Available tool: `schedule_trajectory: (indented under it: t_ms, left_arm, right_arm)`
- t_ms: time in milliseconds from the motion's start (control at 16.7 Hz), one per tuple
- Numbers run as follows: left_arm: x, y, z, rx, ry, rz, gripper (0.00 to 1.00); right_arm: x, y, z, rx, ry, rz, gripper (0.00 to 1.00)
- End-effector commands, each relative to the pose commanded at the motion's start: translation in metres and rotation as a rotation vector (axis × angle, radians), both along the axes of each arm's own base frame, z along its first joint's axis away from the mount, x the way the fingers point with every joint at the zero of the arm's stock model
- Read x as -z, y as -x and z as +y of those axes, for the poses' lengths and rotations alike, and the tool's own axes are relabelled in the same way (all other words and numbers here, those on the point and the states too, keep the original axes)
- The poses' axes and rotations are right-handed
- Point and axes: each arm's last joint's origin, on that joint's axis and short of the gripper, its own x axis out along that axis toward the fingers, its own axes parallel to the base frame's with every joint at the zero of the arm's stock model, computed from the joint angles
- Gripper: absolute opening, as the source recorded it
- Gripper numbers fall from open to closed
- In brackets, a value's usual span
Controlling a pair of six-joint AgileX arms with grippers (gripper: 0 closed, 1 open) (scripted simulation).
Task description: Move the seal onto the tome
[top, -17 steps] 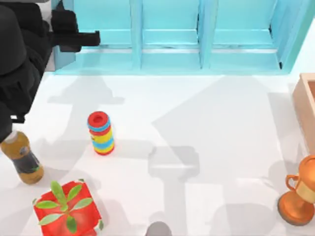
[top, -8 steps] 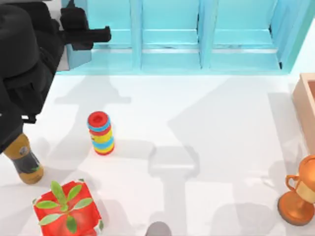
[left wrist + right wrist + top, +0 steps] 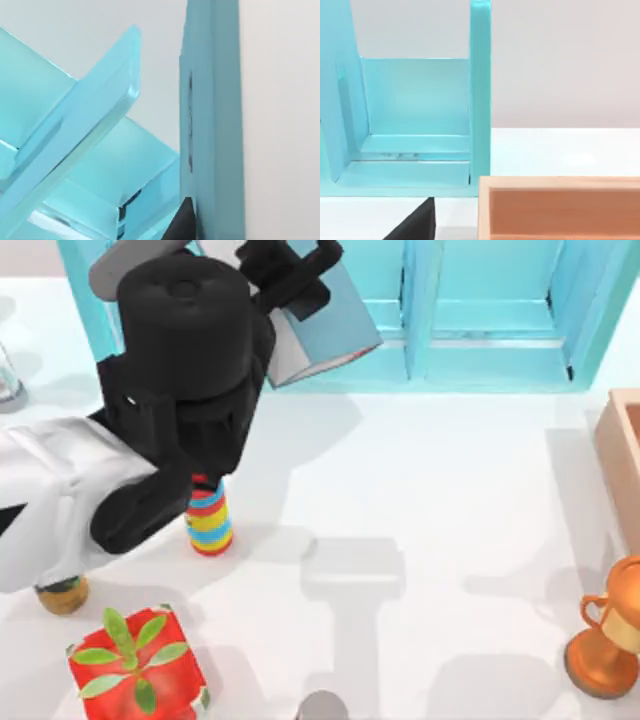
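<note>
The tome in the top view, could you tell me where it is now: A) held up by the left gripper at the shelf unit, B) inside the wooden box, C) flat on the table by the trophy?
A: the left gripper holds the tome tilted, lifted in front of the shelf unit.

The top view looks straight down on the white table (image 3: 450,500), with the blue shelf (image 3: 480,310) along its far edge. The left wrist view sits very close to this shelf (image 3: 212,120) and faces its panels at a tilt. The right wrist view looks level across the table (image 3: 560,150) at the shelf (image 3: 415,110), from near an orange box (image 3: 560,207). All three views share the shelf.
</note>
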Motion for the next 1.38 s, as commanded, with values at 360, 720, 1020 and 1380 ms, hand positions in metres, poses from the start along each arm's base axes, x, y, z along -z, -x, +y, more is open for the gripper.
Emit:
schedule_trajectory:
  t_ms: [360,720,1020,1380]
  left_arm:
    - [0.035,0.001,-0.083,-0.089,0.496,0.160,0.00]
    - [0.091,0.000,-0.149,-0.270,0.726,0.216,0.00]
    - [0.129,-0.003,-0.176,-0.388,0.773,0.188,0.00]
    - [0.137,-0.004,-0.179,-0.410,0.782,0.178,0.00]
  right_arm:
    - [0.000,0.000,0.000,0.000,0.000,0.000,1.00]
    - [0.000,0.000,0.000,0.000,0.000,0.000,1.00]
    - [0.000,0.000,0.000,0.000,0.000,0.000,1.00]
    - [0.000,0.000,0.000,0.000,0.000,0.000,1.00]
